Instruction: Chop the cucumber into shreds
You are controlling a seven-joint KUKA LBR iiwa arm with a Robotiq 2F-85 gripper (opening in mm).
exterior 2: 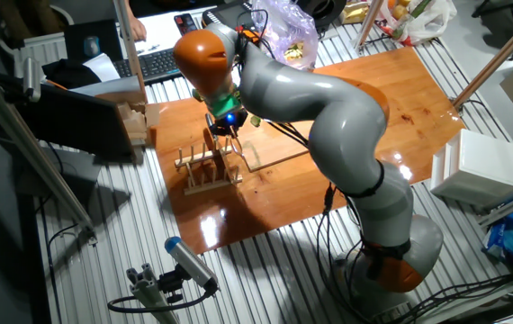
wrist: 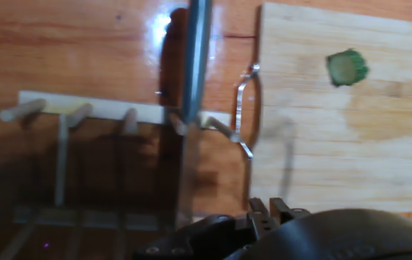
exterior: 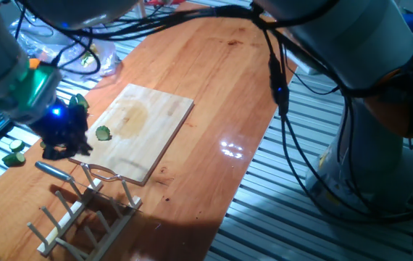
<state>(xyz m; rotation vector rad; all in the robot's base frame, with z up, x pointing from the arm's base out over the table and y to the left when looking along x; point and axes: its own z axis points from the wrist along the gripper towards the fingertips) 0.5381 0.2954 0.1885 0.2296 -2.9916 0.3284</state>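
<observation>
The cucumber (exterior: 103,133), a small round slice with a dark rind, lies on the left part of the wooden board (exterior: 156,116). In the hand view the cucumber (wrist: 346,67) is at the upper right on the board (wrist: 336,152). My gripper (exterior: 67,145) hangs left of the board, above a long metal knife (exterior: 54,171). In the hand view the knife (wrist: 191,108) stands in the peg rack, left of my fingers. My fingers are dark and blurred, but they do not grip it. No shreds show.
A wooden peg rack (exterior: 83,217) stands in front of the board near the table's front edge. A bent wire loop (exterior: 101,172) sits at the board's near corner. Larger cucumber chunks (exterior: 14,154) lie at the left. A plastic bag (exterior: 98,61) lies at the back.
</observation>
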